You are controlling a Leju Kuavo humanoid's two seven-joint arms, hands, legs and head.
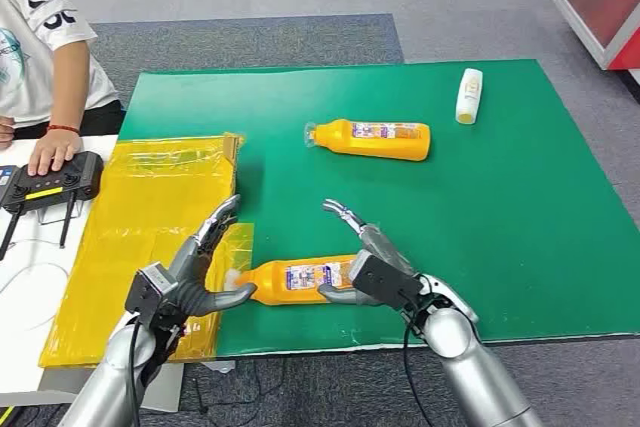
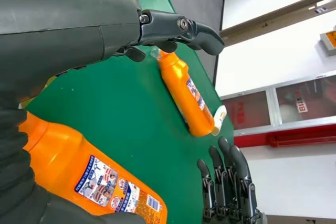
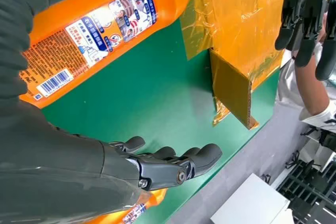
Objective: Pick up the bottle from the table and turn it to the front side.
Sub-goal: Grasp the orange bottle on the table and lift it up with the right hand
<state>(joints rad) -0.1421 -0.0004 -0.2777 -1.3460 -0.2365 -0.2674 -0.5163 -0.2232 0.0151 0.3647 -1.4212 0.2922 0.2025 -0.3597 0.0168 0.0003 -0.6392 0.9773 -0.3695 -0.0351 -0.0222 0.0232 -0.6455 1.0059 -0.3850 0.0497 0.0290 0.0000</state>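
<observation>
An orange bottle [image 1: 302,279] [image 2: 91,171] [image 3: 107,24] lies on its side near the front edge of the green mat [image 1: 490,217], its label facing up and its cap toward the left. My left hand [image 1: 198,272] [image 2: 79,30] is at the cap end with its fingers spread upward and its thumb by the neck. My right hand [image 1: 370,262] [image 3: 79,166] is at the base end, fingers lifted above the bottle and thumb low beside it. Neither hand is closed around the bottle. A second orange bottle [image 1: 373,139] [image 2: 186,95] lies farther back.
A small white bottle [image 1: 469,95] lies at the mat's back right. A flat box wrapped in yellow film [image 1: 151,227] [image 3: 238,30] sits just left of my left hand. A person [image 1: 45,57] at the far left rests a hand on a black controller [image 1: 53,179].
</observation>
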